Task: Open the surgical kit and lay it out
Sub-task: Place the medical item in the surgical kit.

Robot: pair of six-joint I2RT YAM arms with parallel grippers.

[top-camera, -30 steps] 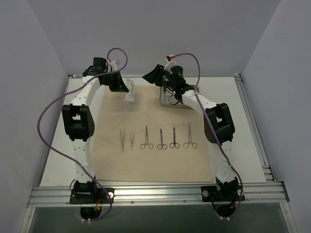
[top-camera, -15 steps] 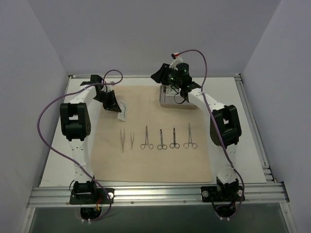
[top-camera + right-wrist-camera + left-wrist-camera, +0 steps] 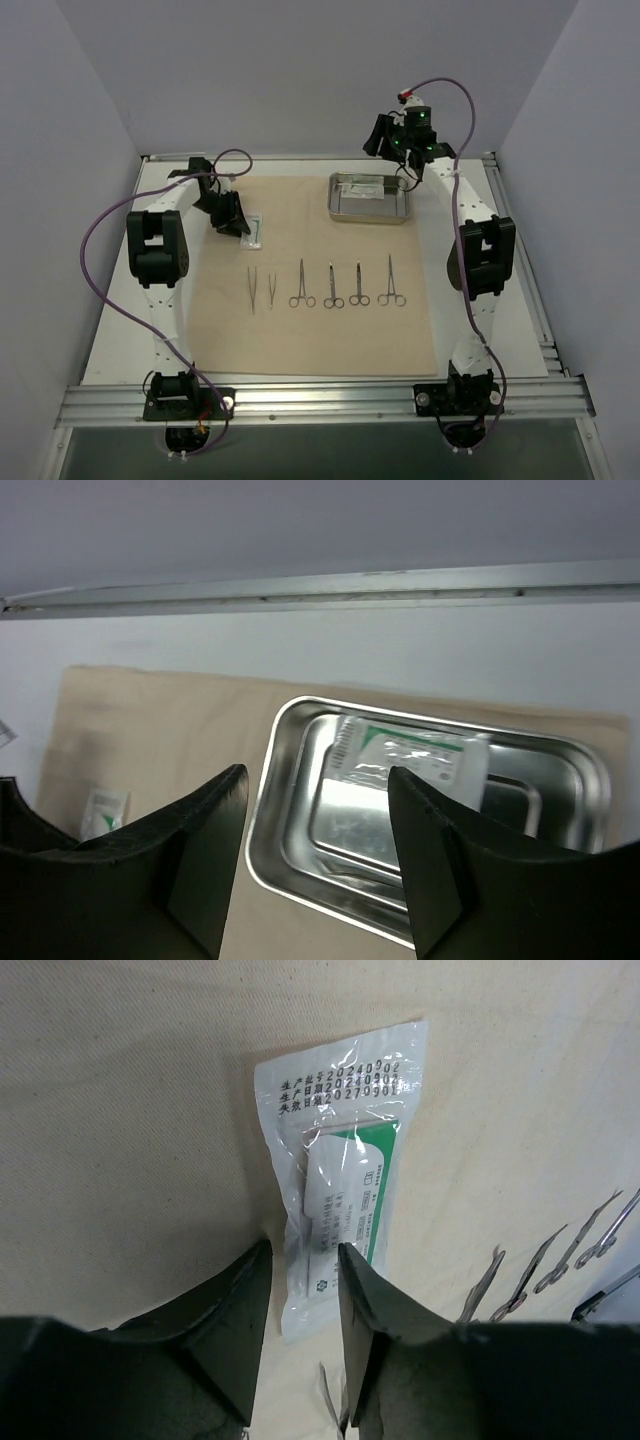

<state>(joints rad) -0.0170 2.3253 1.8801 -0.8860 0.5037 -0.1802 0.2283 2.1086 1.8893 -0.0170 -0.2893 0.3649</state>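
Note:
The beige cloth wrap lies spread flat. One white packet lies on its left part. My left gripper hovers over the packet's near end, jaws a little apart and open. The steel tray sits at the cloth's back right with the second white packet inside. My right gripper hangs open above and behind the tray, holding nothing. Two tweezers and several clamps lie in a row mid-cloth.
Bare white table runs along both sides of the cloth. An aluminium rail edges the back of the table, with grey walls beyond. Purple cables loop over both arms. Clamp tips show right of the left gripper.
The left gripper carried the packet forward and down onto the cloth, then stayed there. The right gripper moved away from over the tray and drew back to the right.

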